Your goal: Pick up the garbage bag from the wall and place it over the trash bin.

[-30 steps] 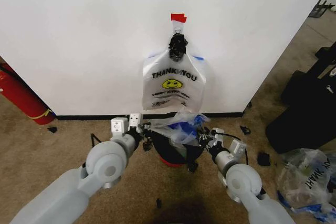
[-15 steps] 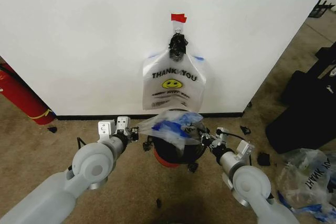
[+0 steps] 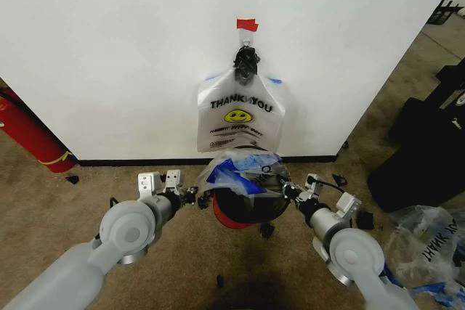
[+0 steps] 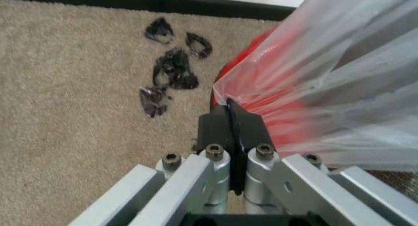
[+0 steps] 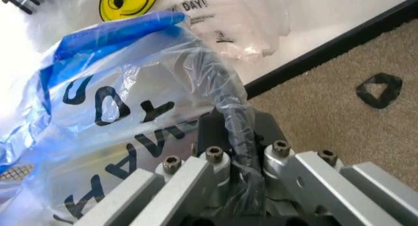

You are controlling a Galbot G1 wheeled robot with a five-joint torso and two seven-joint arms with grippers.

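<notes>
Garbage bag (image 3: 240, 166), thin crinkled translucent plastic with blue trim, is stretched over trash bin (image 3: 243, 208) at wall (image 3: 109, 49) foot. Left hand (image 4: 230, 119) pinched on bag edge, right hand (image 5: 228, 133) pinched on gathered bag fold. Compared with earlier, bag spread wider, lower over round black rim. Second bag (image 3: 241, 110) is hung on wall.
</notes>
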